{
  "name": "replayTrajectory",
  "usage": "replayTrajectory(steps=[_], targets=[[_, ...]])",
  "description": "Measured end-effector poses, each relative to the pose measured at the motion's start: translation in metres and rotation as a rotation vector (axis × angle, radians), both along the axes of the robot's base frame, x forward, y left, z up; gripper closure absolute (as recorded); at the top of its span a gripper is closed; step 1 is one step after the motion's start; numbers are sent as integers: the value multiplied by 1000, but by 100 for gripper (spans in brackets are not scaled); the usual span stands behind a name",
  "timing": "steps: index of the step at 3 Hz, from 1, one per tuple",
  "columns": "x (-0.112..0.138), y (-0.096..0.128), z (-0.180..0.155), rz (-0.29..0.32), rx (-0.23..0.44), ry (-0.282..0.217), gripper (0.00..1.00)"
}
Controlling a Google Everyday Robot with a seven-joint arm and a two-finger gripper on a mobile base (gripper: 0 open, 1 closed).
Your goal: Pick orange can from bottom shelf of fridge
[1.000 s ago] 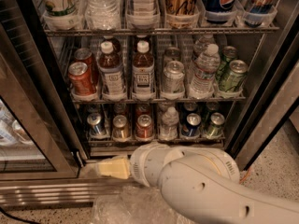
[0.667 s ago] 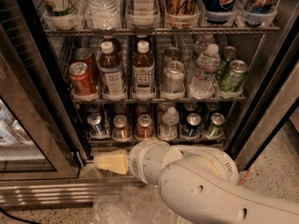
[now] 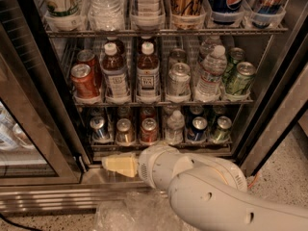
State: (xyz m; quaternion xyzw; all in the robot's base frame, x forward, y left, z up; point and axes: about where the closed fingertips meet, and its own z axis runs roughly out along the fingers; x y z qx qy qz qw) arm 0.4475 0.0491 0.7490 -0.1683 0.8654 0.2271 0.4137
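The fridge (image 3: 269, 105) stands open, its glass door (image 3: 29, 124) swung out at the right. On the bottom shelf (image 3: 161, 142) stands a row of small cans and one small water bottle (image 3: 174, 127). The orange can (image 3: 125, 131) is second from the left, between a blue-and-silver can (image 3: 99, 128) and a red can (image 3: 148, 130). My gripper (image 3: 109, 163) points left, low in front of the fridge's steel base, just below and slightly left of the orange can, not touching it. The white arm (image 3: 207, 191) reaches in from the lower right.
The middle shelf holds a red can (image 3: 84, 81), two brown bottles (image 3: 147, 73), a silver can, a water bottle (image 3: 209, 73) and green cans (image 3: 239, 78). The top shelf holds bottles and cans in clear bins. Crumpled clear plastic (image 3: 130, 215) lies on the floor below the arm.
The gripper has moved a little toward the fridge; the cans have not moved.
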Motion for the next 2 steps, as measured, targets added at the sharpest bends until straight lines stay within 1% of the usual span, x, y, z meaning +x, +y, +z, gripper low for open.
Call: replayTrajectory(steps=[1, 2], targets=[[25, -22, -29, -76, 45, -36, 0], [57, -2, -69, -100, 50, -50, 0]])
